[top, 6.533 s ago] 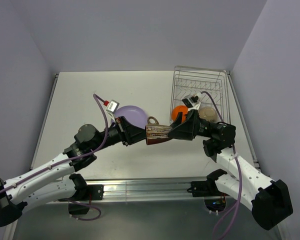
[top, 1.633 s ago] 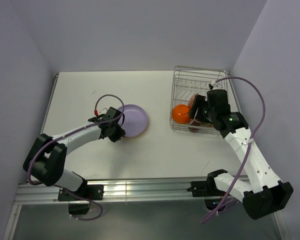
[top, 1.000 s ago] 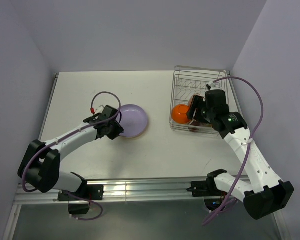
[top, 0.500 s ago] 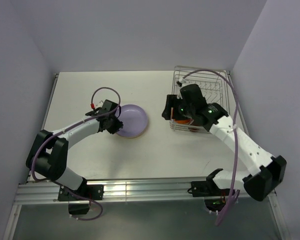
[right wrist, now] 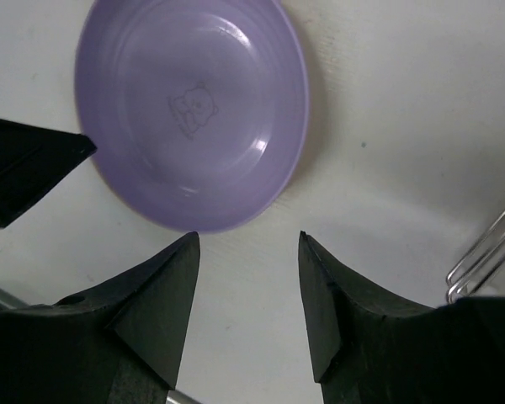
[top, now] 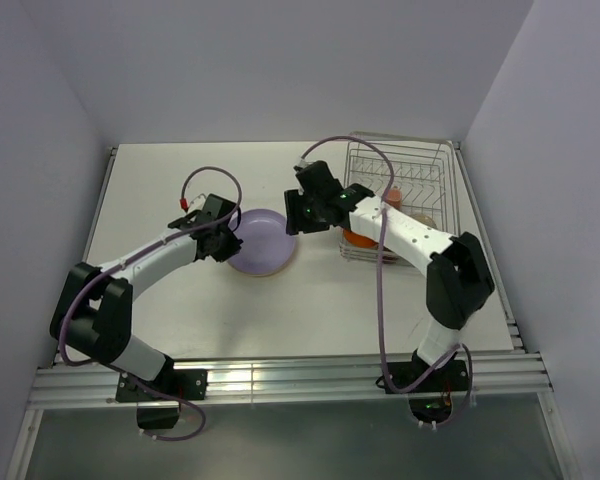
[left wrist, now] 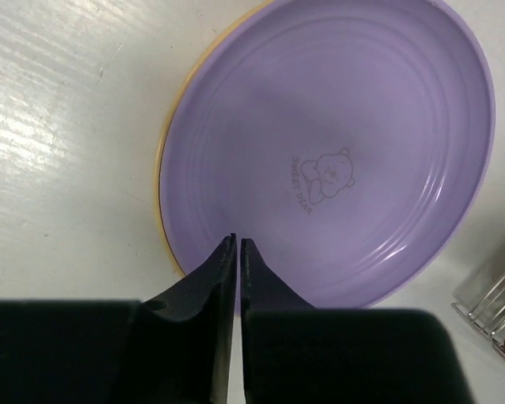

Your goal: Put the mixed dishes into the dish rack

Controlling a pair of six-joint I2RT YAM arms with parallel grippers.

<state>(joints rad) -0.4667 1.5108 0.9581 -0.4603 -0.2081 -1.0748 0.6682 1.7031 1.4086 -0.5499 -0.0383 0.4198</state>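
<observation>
Plate round, glossy lilac, wire rack

Plate lies left of rack, which is apparently holding a bowl.

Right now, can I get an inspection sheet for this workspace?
Surface: white table.
Job's things: lilac plate flat on the table, a yellowish rim showing beneath it; dish rack holds the orange bowl.
Clutter: nothing seen.
Grippers: left gripper jaws shut, tips over the plate's rim; right gripper jaws open, over the table beside the plate.
Cables: purple cables loop off both arms.
Surroundings: plain walls on three sides.
</observation>
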